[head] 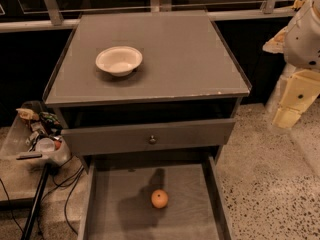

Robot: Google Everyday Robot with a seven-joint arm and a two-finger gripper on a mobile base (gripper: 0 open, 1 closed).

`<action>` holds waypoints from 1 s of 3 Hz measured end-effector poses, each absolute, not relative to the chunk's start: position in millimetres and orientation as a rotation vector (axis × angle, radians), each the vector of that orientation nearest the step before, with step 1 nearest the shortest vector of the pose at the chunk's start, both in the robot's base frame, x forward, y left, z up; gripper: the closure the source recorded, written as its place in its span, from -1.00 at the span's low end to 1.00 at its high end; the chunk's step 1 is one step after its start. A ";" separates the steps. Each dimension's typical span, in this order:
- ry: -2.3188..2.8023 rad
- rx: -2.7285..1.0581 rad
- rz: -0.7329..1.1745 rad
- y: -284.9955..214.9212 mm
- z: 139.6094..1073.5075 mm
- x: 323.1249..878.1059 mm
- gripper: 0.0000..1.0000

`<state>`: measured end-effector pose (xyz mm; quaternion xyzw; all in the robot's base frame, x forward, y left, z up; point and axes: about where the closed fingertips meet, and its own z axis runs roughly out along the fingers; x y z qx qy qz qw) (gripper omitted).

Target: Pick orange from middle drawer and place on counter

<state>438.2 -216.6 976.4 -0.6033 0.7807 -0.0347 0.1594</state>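
Observation:
The orange (159,198) lies on the bare floor of the pulled-out middle drawer (120,214), near its middle. The counter (180,59) is the grey cabinet top above, with a chipped front right corner. My gripper (289,115), pale yellow below a white arm, hangs at the right edge of the view. It is beside the cabinet, off its right side, about level with the counter's front edge. It is well apart from the orange and holds nothing that I can see.
A white bowl (119,60) stands on the counter's left half. A slightly open upper drawer front with a round knob (152,139) overhangs the back of the middle drawer. A clear bin of clutter (40,139) and cables (70,189) lie at the left. Speckled floor (270,184) is at the right.

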 end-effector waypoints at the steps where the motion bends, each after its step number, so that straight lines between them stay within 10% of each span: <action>1: 2.228 -1.723 -0.093 -214.5 975.8 437.3 -1.00; 3: 2.198 -1.678 0.138 -198.0 913.8 423.6 -1.00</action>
